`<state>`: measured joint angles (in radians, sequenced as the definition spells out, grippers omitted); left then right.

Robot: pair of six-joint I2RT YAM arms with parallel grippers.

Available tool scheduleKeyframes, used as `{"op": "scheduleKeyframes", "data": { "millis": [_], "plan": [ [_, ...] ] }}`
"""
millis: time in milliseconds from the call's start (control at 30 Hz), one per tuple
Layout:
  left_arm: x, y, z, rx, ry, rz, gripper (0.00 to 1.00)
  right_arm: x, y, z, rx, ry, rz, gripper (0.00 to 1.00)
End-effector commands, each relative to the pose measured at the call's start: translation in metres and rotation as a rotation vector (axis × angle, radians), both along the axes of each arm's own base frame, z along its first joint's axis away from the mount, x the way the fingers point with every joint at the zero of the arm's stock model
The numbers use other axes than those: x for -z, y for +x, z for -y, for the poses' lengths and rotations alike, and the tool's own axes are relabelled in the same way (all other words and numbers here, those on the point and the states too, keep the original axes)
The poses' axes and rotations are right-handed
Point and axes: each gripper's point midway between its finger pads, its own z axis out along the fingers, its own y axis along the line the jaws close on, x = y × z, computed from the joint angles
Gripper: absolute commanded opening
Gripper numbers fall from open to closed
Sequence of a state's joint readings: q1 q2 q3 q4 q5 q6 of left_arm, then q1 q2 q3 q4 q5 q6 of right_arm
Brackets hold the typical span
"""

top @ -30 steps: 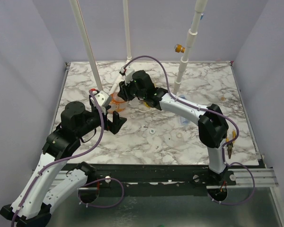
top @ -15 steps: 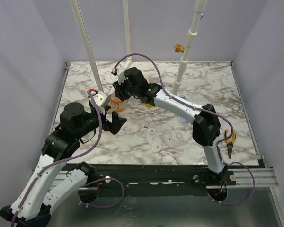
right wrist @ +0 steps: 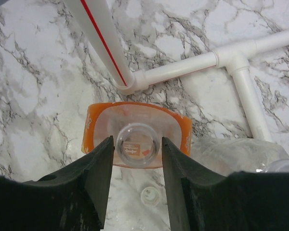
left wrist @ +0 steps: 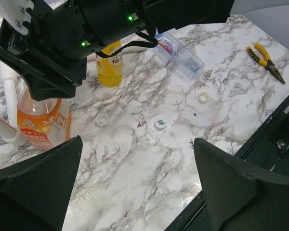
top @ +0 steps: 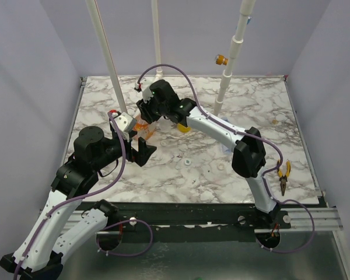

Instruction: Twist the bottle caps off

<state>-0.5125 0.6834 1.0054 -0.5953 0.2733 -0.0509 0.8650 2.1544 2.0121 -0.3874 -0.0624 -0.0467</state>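
Right gripper [right wrist: 137, 144] released, jaws straddling the orange bottle's [right wrist: 135, 118] uncapped neck, thin gaps either side. Left gripper [left wrist: 137, 144] wide open above bench [left wrist: 115, 192].

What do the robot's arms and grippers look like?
The left arm and right arm have white shells, black joint housings and a purple cable looping along each. The left gripper and right gripper have black, wedge-shaped fingers. Green lights glow on the right arm.
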Motion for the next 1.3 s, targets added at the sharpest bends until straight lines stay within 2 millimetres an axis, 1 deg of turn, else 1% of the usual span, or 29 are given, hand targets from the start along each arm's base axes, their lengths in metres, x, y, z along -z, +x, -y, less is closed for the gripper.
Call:
{"op": "scheduleKeyframes", "data": {
  "millis": [0,100,233,300,400,533,633,733,767,800,900,1000,1067,1100,1133,1200,1267],
  "plan": [
    [-0.003,-0.003,0.003,0.018,-0.016,-0.002,0.99,0.021,-0.009,-0.002,-0.038,-0.079,-0.059,0.46],
    [-0.005,-0.002,0.002,0.016,-0.015,0.004,0.99,0.021,-0.010,-0.001,-0.038,-0.074,-0.058,0.47],
    [-0.004,-0.002,0.003,0.019,-0.015,0.002,0.99,0.028,-0.011,0.000,-0.036,-0.077,-0.069,0.52],
    [-0.004,-0.002,0.004,0.022,-0.016,0.003,0.99,0.027,-0.011,-0.001,-0.037,-0.070,-0.070,0.55],
    [-0.004,-0.002,0.004,0.020,-0.017,0.005,0.99,0.021,-0.011,-0.004,-0.040,-0.048,-0.065,0.61],
    [-0.004,-0.001,0.003,0.020,-0.014,0.007,0.99,0.003,-0.011,-0.006,-0.039,-0.009,-0.044,0.70],
    [-0.006,0.000,0.003,0.016,-0.008,0.015,0.99,-0.011,-0.012,-0.004,-0.027,0.016,-0.031,0.78],
    [-0.007,0.000,0.002,0.017,-0.004,0.023,0.99,-0.031,-0.014,0.001,-0.015,0.049,-0.007,0.86],
    [-0.008,0.000,0.003,0.019,-0.004,0.023,0.99,-0.038,-0.015,0.003,-0.011,0.061,0.002,0.91],
    [-0.007,0.001,0.003,0.020,-0.003,0.021,0.99,-0.046,-0.017,0.005,-0.008,0.073,0.011,0.99],
    [-0.007,0.000,0.004,0.033,0.000,0.023,0.99,-0.070,-0.026,0.013,-0.015,0.114,0.032,1.00],
    [-0.009,-0.001,0.005,0.042,-0.001,0.029,0.99,-0.090,-0.036,0.029,0.020,0.151,0.033,1.00],
    [-0.009,-0.001,0.005,0.041,0.000,0.034,0.99,-0.098,-0.047,0.047,0.055,0.175,0.034,1.00],
    [-0.008,-0.001,0.005,0.044,0.001,0.030,0.99,-0.099,-0.051,0.057,0.079,0.184,0.034,1.00],
    [-0.007,-0.002,0.005,0.045,0.002,0.028,0.99,-0.099,-0.056,0.068,0.106,0.193,0.026,1.00],
    [-0.005,-0.002,0.007,0.052,0.002,0.022,0.99,-0.091,-0.061,0.096,0.202,0.186,0.014,1.00],
    [-0.002,-0.002,0.008,0.060,0.005,0.013,0.99,-0.076,-0.066,0.130,0.318,0.164,-0.016,1.00]
  ]
}}
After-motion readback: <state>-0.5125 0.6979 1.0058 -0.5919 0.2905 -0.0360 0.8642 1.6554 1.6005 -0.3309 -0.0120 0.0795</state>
